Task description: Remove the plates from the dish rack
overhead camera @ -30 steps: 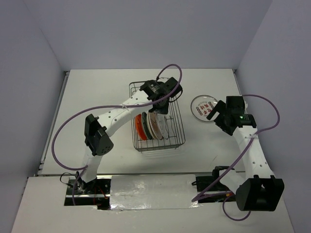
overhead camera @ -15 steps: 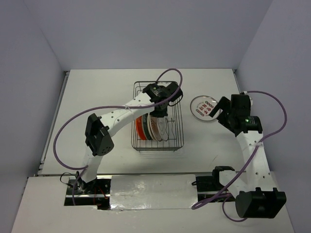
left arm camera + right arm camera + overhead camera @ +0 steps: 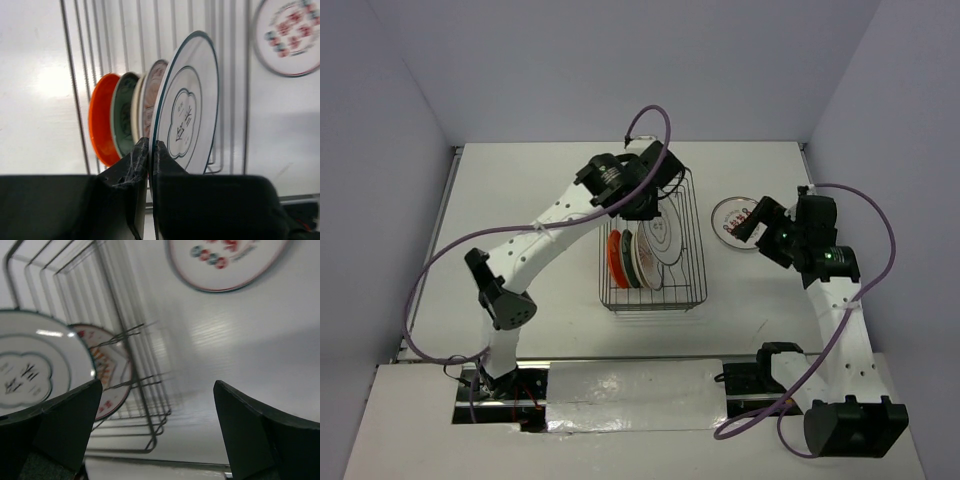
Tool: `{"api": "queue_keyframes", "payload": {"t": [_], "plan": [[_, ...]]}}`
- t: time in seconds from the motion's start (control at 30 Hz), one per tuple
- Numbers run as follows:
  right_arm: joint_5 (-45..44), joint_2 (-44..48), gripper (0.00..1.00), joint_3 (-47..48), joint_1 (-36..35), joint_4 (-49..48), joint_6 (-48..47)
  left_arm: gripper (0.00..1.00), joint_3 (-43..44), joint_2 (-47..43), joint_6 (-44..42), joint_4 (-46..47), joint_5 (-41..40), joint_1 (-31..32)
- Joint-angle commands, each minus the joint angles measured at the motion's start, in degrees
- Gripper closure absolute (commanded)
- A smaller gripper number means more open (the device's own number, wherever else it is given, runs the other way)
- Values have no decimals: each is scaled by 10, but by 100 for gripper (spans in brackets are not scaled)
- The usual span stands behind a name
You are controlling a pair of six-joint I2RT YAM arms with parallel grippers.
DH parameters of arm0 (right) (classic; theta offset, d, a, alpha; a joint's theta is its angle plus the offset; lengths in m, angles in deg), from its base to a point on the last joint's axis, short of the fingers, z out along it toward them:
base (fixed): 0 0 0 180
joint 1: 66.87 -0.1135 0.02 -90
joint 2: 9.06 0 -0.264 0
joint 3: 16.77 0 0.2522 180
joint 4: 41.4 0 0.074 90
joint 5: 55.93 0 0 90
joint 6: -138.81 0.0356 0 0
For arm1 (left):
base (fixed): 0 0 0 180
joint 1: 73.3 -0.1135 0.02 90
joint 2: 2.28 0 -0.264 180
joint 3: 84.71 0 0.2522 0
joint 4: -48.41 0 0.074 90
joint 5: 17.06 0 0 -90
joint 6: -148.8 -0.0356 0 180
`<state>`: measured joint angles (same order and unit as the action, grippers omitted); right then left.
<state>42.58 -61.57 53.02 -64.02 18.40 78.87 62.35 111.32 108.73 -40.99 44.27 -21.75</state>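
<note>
Left wrist: claw [image 3: 149, 145] pinches round grey-ringed plate [image 3: 187, 110].

I'm running this from a lab test cell, not a kitchen: a white table [image 3: 530, 190] boxed in by plain pale walls [image 3: 620, 70], a left arm [image 3: 550, 225] and right arm [image 3: 842, 310] bolted at its near edge, purple cables [image 3: 424, 283] looping loose, silvery tape [image 3: 635, 393] over the mount.

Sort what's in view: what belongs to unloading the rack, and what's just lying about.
Belongs to the job:
dish rack
grey-ringed plate, gripped at its rim by the left pincer
orange plate, dark plate and patterned plate, standing in the rack
red-marked plate, lying on the table
right pincer, open

Just lying about:
purple cable
silver taped strip at the near edge
</note>
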Motion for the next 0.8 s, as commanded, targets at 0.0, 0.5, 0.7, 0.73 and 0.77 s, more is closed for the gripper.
{"api": "queue_keyframes", "payload": {"t": [0.0, 0.5, 0.7, 0.73, 0.77], "plan": [[240, 25, 0, -29, -3, -139, -21, 100, -39, -117, 0, 126, 17, 3], [509, 47, 3, -130, 0, -531, 224, 100, -520, -437, 43, 647, 266, -82], [504, 48, 7, -149, 2, -600, 275, 100, -544, -444, 55, 659, 288, -95], [478, 53, 11, -148, 2, -579, 268, 100, -544, -443, 55, 658, 293, -97], [474, 55, 14, -143, 2, -575, 262, 100, -552, -443, 56, 667, 301, -98]]}}
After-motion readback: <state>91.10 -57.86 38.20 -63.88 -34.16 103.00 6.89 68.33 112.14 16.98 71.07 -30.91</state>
